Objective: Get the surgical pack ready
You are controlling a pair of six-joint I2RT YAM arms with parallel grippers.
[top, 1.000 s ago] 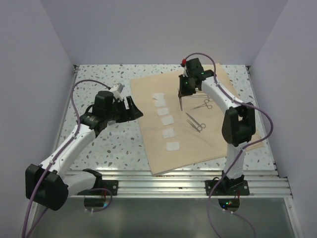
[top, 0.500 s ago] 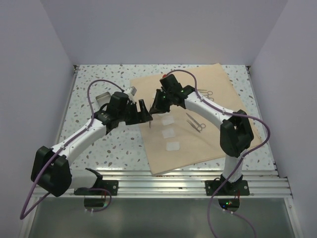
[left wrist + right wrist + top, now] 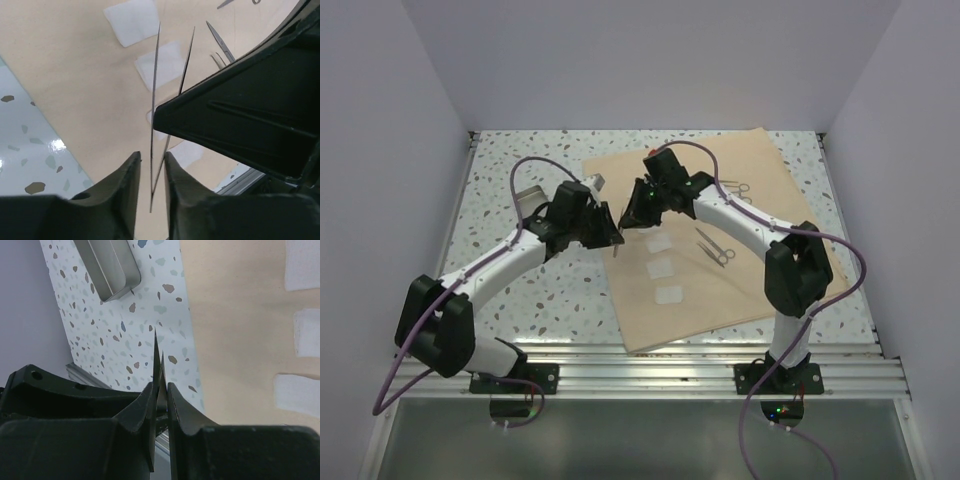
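Note:
The tan cloth [image 3: 720, 290] lies flat, with a column of white gauze squares [image 3: 662, 268] and steel instruments [image 3: 715, 247] on it. Both grippers meet above the cloth's left edge. My right gripper [image 3: 161, 390] is shut on thin steel tweezers [image 3: 156, 355], whose points stick out past its fingers. In the left wrist view the tweezers [image 3: 156, 65] run down between the jaws of my left gripper [image 3: 151, 155]. Those jaws are drawn in close around it, one against a blade. The silver tin [image 3: 527, 197] sits on the table to the left.
The right gripper's black finger [image 3: 240, 110] fills the right of the left wrist view, right beside the left gripper. More steel instruments [image 3: 735, 188] lie at the cloth's far right. White walls stand around the speckled table [image 3: 520, 300]; a metal rail [image 3: 670, 365] runs along the near edge.
The right arm swung left from the cloth's far side with the tweezers. The left arm came in to meet it, and its jaws narrowed from wide open to close around the tweezers.

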